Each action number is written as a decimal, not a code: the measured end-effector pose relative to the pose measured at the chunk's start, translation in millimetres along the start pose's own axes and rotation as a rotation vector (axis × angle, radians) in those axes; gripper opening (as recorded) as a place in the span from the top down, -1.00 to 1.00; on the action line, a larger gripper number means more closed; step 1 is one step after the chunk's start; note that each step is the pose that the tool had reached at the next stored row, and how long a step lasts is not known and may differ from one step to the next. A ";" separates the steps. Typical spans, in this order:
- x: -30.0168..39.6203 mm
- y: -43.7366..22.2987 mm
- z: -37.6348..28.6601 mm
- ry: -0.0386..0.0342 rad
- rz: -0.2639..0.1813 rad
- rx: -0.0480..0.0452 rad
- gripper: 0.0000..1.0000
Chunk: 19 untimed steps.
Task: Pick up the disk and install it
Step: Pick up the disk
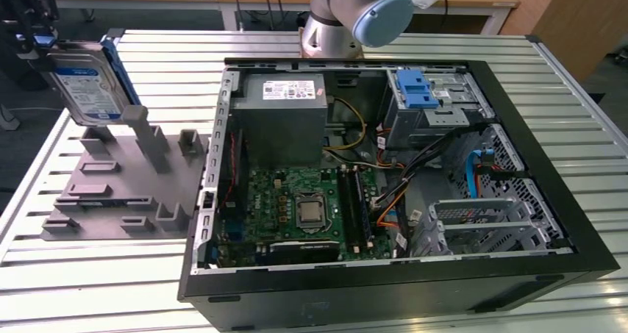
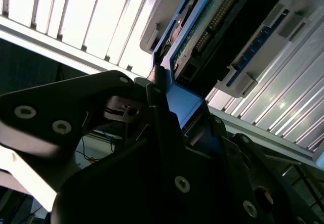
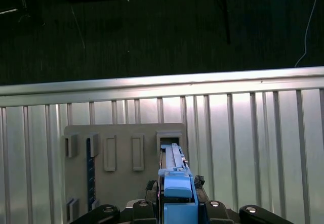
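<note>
The disk (image 1: pixel 87 83), silver with a white-and-blue label and a blue bracket, stands on edge at the exterior view's far left, over the tall posts of a grey holder (image 1: pixel 118 178). My gripper (image 1: pixel 41 46) is at its upper end, shut on the blue bracket. In the first wrist view the disk (image 3: pixel 174 158) shows edge-on between my black fingers (image 3: pixel 152 186), with the holder (image 3: pixel 126 168) below it. In the second wrist view my gripper (image 2: pixel 185 110) clamps the bracket, and the disk's green circuit board (image 2: pixel 212 21) faces the camera. I cannot tell whether the disk's lower edge still touches the holder.
To the exterior view's right of the holder lies an open black computer case (image 1: pixel 393 281). Inside are a grey power supply box (image 1: pixel 284 120), a motherboard (image 1: pixel 304 208) and a silver cage with a blue latch (image 1: pixel 422 94). The arm's base (image 1: pixel 354 17) stands behind the case on the slatted metal table (image 1: pixel 559 76).
</note>
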State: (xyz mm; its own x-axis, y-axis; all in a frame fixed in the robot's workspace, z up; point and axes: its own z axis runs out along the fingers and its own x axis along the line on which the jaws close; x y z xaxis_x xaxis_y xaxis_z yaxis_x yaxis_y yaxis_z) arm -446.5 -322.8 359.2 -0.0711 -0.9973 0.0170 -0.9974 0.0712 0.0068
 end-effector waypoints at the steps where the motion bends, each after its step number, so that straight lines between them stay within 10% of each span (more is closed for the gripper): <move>1: 0.0 0.0 -0.3 0.0000 0.000 -0.0001 0.27; 19: 0.1 0.0 -4.8 0.0000 0.000 -0.0001 0.27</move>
State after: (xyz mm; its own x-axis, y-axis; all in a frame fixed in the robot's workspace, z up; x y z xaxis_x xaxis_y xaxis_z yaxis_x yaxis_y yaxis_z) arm -446.5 -322.9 363.9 -0.0711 -0.9973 0.0170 -0.9974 0.0712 0.0068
